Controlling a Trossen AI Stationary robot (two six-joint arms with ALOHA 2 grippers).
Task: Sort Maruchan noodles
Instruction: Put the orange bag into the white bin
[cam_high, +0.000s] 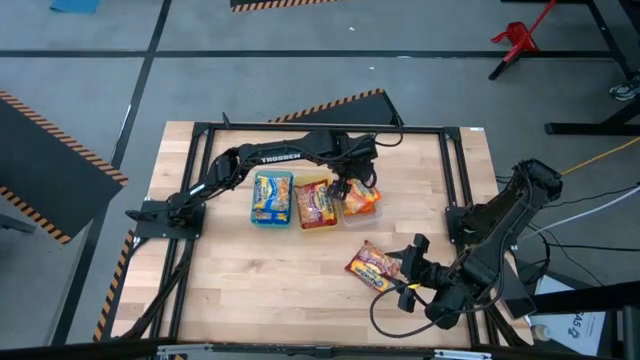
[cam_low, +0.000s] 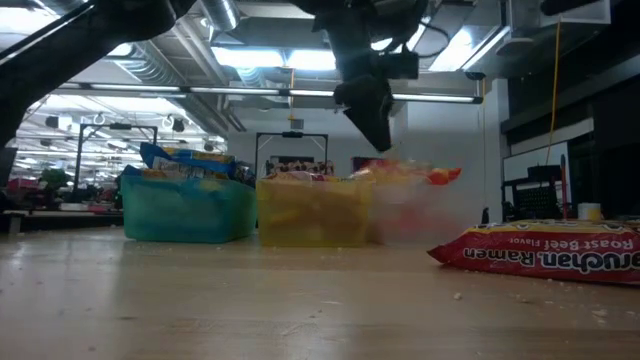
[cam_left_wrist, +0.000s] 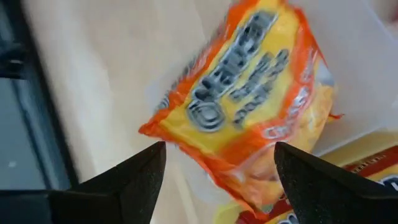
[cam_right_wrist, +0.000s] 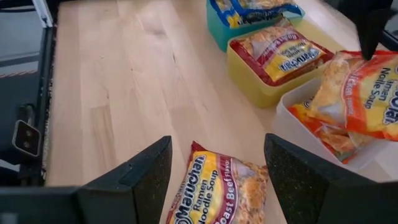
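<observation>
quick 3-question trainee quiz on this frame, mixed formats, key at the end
1. True or false: the left gripper is shut on the orange packet.
2. Which tray holds blue-yellow packets: A green tray, B yellow tray, C clear tray?
3. Fill in: the red packet lies loose on the ____, just ahead of the open right gripper.

Key: 1 false, its fingers stand open above the packet; 2 A; 3 table.
</observation>
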